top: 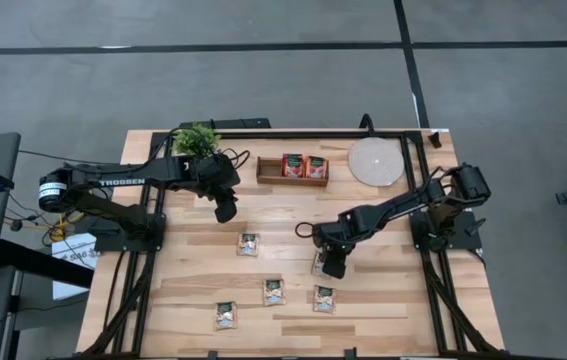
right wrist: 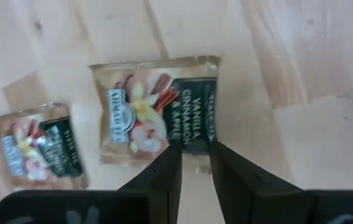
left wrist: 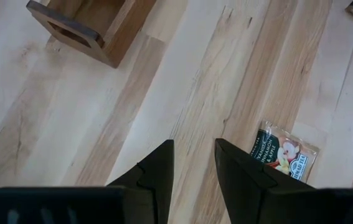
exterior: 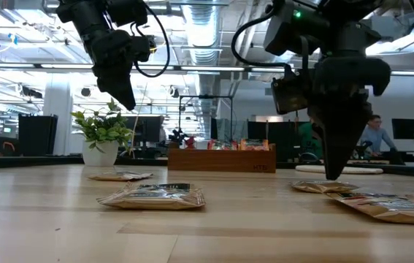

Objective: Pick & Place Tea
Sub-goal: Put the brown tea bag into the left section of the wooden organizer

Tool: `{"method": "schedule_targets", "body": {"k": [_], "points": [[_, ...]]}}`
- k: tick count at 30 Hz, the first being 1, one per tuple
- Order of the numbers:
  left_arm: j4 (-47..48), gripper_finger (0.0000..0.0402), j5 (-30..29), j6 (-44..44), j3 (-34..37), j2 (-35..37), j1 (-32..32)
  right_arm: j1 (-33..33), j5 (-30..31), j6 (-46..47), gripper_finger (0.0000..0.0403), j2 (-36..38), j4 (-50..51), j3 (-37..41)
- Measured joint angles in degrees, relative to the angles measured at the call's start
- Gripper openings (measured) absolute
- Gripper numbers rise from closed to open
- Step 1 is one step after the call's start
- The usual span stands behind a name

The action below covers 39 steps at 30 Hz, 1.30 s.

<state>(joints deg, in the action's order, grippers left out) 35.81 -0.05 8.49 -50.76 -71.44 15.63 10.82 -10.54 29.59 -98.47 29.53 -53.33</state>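
- The table (top: 193, 300) is pale wood in a black frame and carries everything else.
- The left arm reaches over the far-left part; its gripper (top: 225, 212) hangs clear above bare wood, near side of the plant (top: 196, 138), fingers (left wrist: 157, 171) a narrow gap apart with nothing between them.
- The right arm stretches in from the right; its gripper (top: 331, 266) points down with its tips at the edge of a sachet (right wrist: 157, 109), fingers slightly apart, nothing held.
- The tray (top: 292, 168) lies at the far middle and holds two red sachets (top: 303, 166).
- The disc (top: 376, 161) lies just right of the tray.
- Four more sachets lie flat on the near half: one (top: 249, 243) mid-table, one (top: 274, 291), one (top: 324, 298), and one (top: 226, 315) nearest the front.
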Motion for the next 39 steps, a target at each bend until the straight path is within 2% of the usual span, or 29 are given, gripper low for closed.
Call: {"method": "schedule_targets", "body": {"k": [10,22,32,39], "points": [[-0.7,0.0110,0.0,0.0,0.0,0.0,0.0,1.2,5.6,1.0,0.0070,-0.1,0.4,1.3],[-1.5,0.0110,0.0,0.1,0.0,0.0,0.0,1.2,6.2,1.5,0.0003,0.1,0.4,3.6],[-1.8,0.0110,0.0,0.1,0.0,0.0,0.0,1.0,6.0,2.2,0.0040,0.1,0.0,4.3],[-3.4,0.0110,0.0,0.0,0.0,0.0,0.0,-1.1,6.4,2.4,0.0042,0.0,1.7,4.2]]}}
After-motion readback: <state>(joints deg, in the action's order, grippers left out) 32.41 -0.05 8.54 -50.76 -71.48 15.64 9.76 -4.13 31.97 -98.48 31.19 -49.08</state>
